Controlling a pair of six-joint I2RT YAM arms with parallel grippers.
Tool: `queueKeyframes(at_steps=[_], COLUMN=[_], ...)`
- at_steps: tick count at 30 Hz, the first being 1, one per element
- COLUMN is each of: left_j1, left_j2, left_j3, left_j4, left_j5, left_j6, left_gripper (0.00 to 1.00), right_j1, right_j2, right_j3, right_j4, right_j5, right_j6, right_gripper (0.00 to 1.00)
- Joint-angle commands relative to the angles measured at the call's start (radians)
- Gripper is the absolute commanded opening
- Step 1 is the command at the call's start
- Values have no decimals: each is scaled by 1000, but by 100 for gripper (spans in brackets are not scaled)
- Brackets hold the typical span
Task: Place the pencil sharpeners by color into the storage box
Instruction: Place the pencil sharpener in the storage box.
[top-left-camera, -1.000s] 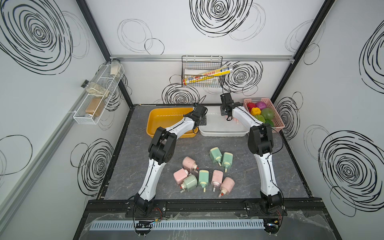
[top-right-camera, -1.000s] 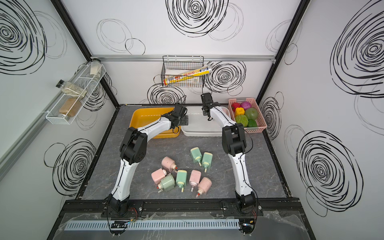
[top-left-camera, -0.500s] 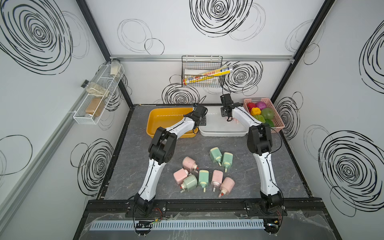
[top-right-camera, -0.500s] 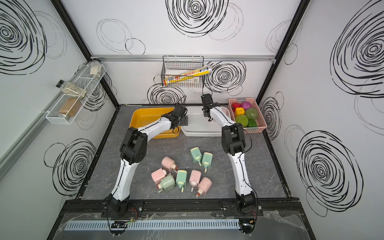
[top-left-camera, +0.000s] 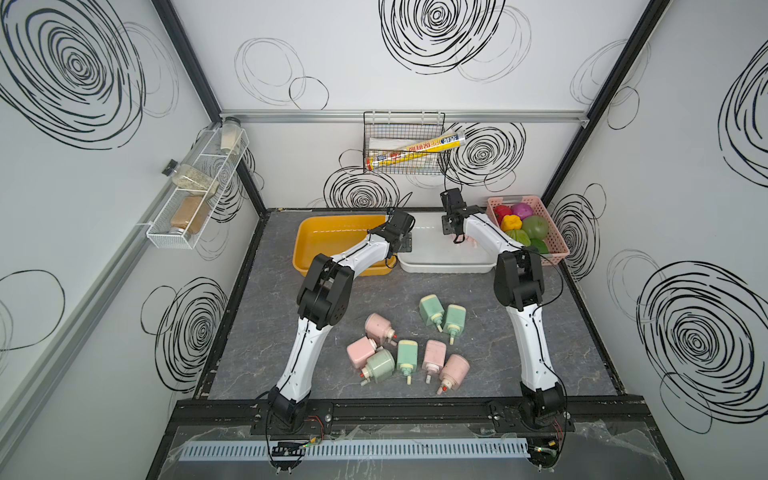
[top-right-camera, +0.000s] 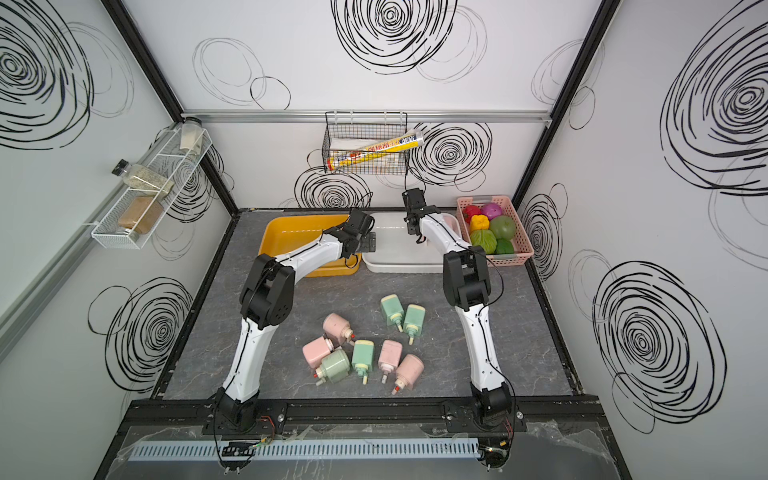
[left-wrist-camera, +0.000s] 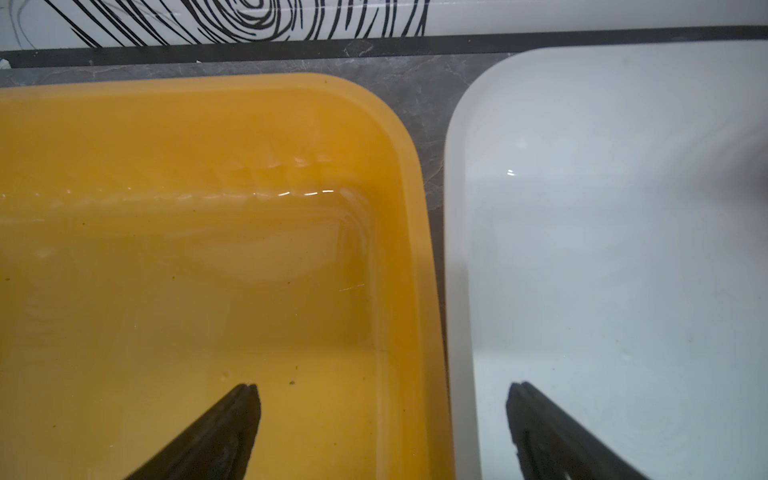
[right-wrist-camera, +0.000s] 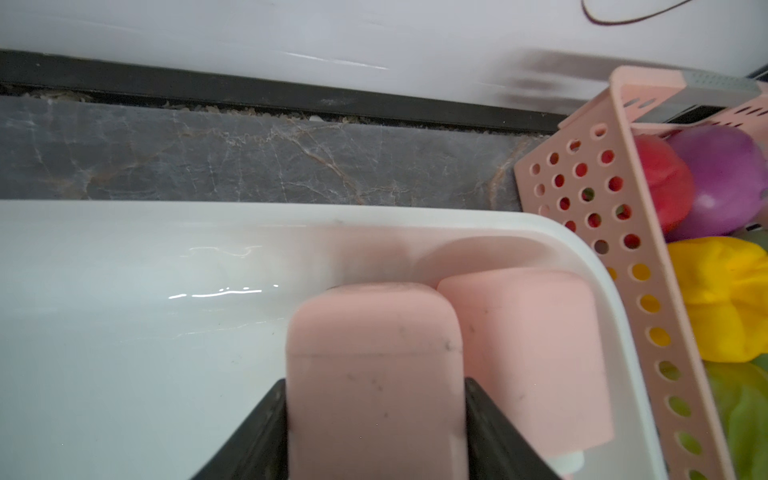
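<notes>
Right pincer (right-wrist-camera: 375, 384) — slightly wider now — astride blocky pink sharpener (right-wrist-camera: 374, 332) (glossy white tray (right-wrist-camera: 124, 332))

Yellow tub (top-left-camera: 332, 237), white tub (top-left-camera: 432, 254), pink basket (top-left-camera: 559, 246); 4 mint sharpeners (top-left-camera: 431, 306), pink sharpeners (top-left-camera: 377, 327); tabletop (top-left-camera: 266, 332) apparently grey marble.

- The right gripper (right-wrist-camera: 375, 382) eased its jaws a little wider over the last second, mostly in the final half.
- The widening was small: its fingers (right-wrist-camera: 266, 432) ended flush against both sides of the sharpener (right-wrist-camera: 374, 332), which lay in the tray (right-wrist-camera: 124, 332) beside a second sharpener (right-wrist-camera: 532, 353).
- In both top views, any shift of that arm was too slight to tell.
</notes>
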Motion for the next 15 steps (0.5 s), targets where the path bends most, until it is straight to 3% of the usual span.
queueKeyframes(at_steps=[1,4,10,15], left_j1=[4,4,4,6], left_j2=[10,10,10,13], left_j3=[7,7,13,14], left_j4=[-2,-1,-3,-4], left_j5=[-17,-14,-16,-14], left_j6=[9,10,11,10], left_gripper=[99,99,99,99], right_j1=[-3,-3,2,20], right_j2=[-4,-10,-27,-52], right_j3=[12,8,4,-8], right_j4=[9,7,7,32], right_j5=[39,47,47,68], right_j6=[17,16,4,-91], right_gripper=[65,71,72,75])
